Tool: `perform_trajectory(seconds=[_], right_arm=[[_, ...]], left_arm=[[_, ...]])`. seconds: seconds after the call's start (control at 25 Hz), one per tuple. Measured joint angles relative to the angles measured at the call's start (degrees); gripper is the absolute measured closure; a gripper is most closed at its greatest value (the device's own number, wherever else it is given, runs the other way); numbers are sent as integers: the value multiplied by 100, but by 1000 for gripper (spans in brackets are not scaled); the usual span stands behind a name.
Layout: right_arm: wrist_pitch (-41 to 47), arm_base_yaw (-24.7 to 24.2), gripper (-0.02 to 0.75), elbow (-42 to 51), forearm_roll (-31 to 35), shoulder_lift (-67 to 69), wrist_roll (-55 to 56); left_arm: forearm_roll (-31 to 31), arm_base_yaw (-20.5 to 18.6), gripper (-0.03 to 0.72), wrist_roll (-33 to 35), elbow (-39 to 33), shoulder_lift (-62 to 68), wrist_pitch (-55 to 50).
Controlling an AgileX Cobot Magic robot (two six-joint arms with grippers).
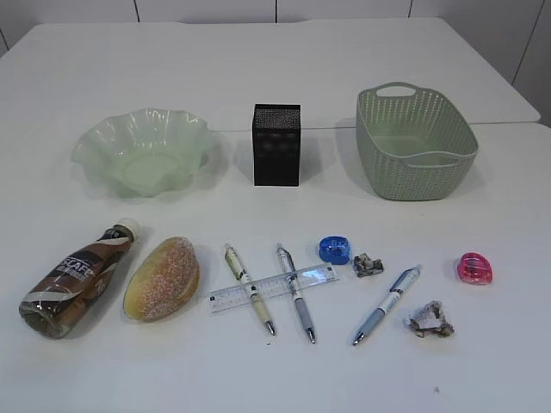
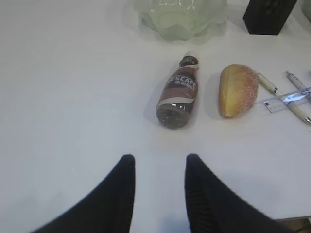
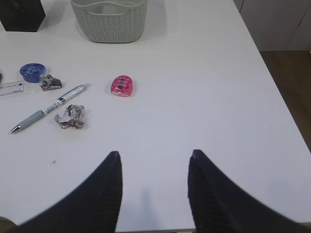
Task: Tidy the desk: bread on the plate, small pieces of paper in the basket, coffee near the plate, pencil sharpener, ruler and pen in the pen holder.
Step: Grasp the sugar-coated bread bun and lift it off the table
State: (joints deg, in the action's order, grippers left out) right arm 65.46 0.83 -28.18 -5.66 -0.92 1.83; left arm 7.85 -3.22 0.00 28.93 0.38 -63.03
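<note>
White desk (image 1: 258, 95) untouched; both grippers, left (image 2: 158, 162) and right (image 3: 153, 158), parted and empty, so the sugar-dusted golden oval bread (image 2: 237, 90) is best grasped across its width.

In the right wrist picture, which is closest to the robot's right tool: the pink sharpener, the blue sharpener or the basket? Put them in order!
From the right tool, both open and empty:
1. Pink sharpener, just ahead, slightly left.
2. Blue sharpener, far left, beside a paper scrap.
3. Basket, at the back edge.
</note>
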Motion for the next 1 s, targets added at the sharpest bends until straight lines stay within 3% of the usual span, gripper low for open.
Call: perform_trajectory(seconds=[0.44,1.0], right_arm=[[0,0,379,0,0,0,0],[0,0,379,0,0,0,0]], left_arm=[[193,218,449,40,50,0,397],[535,376,444,1032,278,963,698]])
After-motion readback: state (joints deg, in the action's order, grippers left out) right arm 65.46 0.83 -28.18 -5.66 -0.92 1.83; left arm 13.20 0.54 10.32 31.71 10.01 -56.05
